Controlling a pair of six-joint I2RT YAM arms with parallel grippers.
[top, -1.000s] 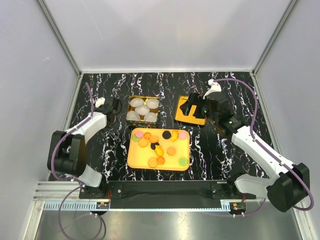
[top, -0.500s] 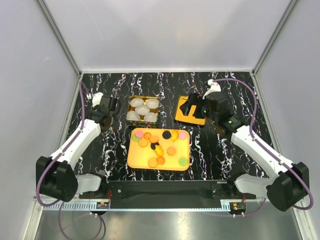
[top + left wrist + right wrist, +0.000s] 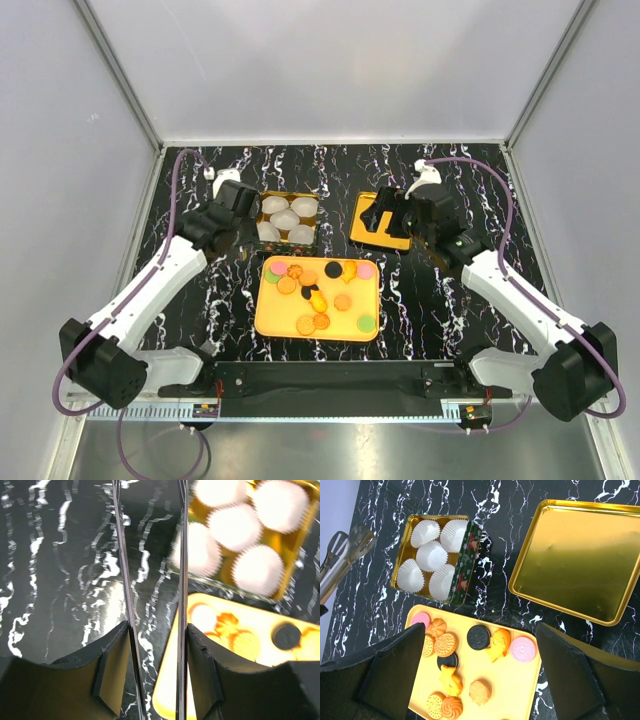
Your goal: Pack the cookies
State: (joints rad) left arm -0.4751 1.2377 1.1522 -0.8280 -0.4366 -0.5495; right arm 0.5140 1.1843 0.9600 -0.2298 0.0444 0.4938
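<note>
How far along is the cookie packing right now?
Done: the tin is open, its gold lid lying beside it, and five empty paper cups sit inside. In hand: the left claw grips tongs near the tin; the right claw is open, holding nothing. Left: all the cookies lie on the yellow tray, so none is packed yet.

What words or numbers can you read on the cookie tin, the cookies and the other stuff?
No words or numbers can be read anywhere in these pictures.
Cookie tin: its green side shows small red and white pictures, but no letters that can be read.
Black sandwich cookie: any stamp on it is too small to read.
Gold lid, yellow tray, metal tongs: no writing shows.
</note>
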